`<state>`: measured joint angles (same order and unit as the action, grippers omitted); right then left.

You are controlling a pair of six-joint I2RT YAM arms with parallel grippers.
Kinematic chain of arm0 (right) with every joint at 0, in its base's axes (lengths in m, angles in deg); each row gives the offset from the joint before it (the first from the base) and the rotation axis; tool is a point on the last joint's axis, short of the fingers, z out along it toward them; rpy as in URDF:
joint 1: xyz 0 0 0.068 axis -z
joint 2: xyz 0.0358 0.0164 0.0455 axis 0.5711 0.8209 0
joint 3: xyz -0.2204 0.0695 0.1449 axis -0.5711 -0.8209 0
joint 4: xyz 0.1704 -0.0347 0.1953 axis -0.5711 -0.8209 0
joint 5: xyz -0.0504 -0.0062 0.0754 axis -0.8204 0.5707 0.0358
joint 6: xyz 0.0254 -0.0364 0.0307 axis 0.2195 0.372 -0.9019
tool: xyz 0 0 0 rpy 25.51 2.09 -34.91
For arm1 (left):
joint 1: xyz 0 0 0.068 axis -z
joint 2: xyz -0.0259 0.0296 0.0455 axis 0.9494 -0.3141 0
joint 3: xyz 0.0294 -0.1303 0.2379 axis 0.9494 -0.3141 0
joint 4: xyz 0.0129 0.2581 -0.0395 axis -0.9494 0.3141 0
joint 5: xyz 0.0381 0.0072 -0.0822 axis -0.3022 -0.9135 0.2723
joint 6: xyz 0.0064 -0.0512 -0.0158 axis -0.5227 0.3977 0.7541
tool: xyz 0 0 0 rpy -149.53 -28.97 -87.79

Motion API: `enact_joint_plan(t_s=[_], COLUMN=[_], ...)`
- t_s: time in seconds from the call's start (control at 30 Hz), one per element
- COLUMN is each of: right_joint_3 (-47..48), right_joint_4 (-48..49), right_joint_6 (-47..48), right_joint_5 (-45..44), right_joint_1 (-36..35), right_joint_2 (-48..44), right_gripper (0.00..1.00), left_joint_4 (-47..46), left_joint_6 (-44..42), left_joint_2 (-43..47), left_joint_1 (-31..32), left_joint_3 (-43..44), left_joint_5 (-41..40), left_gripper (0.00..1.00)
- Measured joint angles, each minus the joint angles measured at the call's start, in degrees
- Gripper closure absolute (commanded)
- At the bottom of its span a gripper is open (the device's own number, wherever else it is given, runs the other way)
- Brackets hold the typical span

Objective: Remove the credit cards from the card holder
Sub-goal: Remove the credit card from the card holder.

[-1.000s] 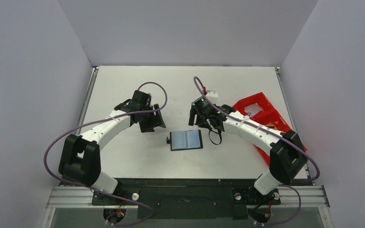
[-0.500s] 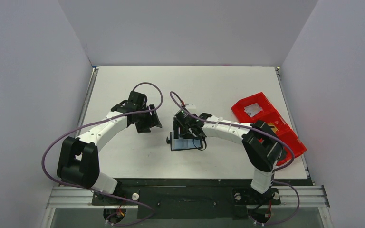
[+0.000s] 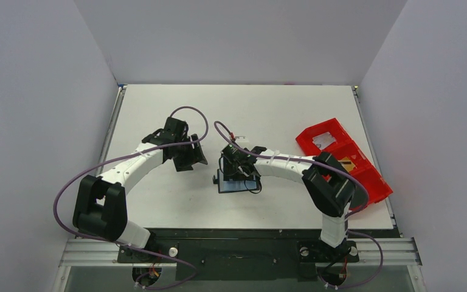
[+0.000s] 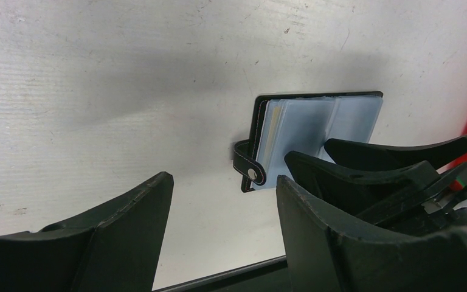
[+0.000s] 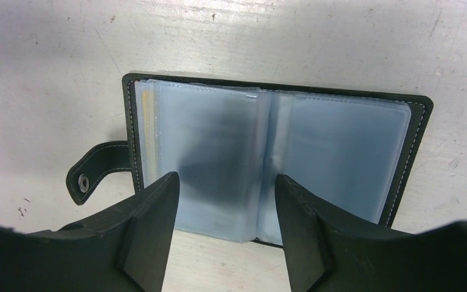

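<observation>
Black card holder [image 5: 340,152] lies open flat so the empty, part-open right gripper [image 5: 225,179] can reach cards [image 5: 148,134]; left gripper [image 4: 222,178] gapes empty

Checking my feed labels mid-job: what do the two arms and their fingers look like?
The left arm and right arm match: white link shells, black joint housings, a purple cable looping alongside each. The fingers are plain matte black wedges, unmarked.

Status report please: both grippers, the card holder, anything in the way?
Left gripper open, apart from card holder. Right gripper open, jaws over its tab-side page. Holder lies open, cards not yet out. Red tray far right, no obstacle.
</observation>
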<state>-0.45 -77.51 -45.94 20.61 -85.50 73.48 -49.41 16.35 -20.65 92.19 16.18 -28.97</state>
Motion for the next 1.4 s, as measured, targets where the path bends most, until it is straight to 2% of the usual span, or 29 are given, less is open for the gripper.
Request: enact_joint_plan(t_s=[0.33, 0.7, 0.9, 0.93, 1.0, 1.4], right_joint_3=[3.30, 2.49, -2.62, -3.37, -4.81, -12.09], right_joint_4=[-1.84, -0.87, 4.44, 5.27, 6.95, 20.61], right_joint_6=[0.22, -0.04, -0.90, -0.90, -1.09, -2.67], right_joint_5=[-2.71, -3.34, 0.76, 1.57, 3.34, 15.87], right_joint_1=[-1.86, -1.46, 0.94, 1.38, 2.40, 7.41], right_joint_2=[2.95, 2.89, 0.24, -0.11, -0.76, -1.75], right_gripper=[0.49, 0.76, 0.88, 0.94, 0.99, 1.00], left_joint_4=[0.00, -0.07, -0.46, -0.55, -0.85, -4.74], left_joint_6=[0.00, 0.02, 0.07, 0.13, 0.42, 3.23], left_joint_2=[0.00, 0.00, 0.00, 0.00, -0.02, -4.72], left_joint_1=[0.00, 0.00, 0.04, 0.11, 0.44, 6.91], left_joint_3=[-0.04, -0.22, -0.24, -0.26, -0.26, -0.13], left_joint_5=[0.24, 0.44, 1.62, 1.84, 2.32, 6.47], left_gripper=[0.39, 0.39, 0.39, 0.39, 0.39, 0.40])
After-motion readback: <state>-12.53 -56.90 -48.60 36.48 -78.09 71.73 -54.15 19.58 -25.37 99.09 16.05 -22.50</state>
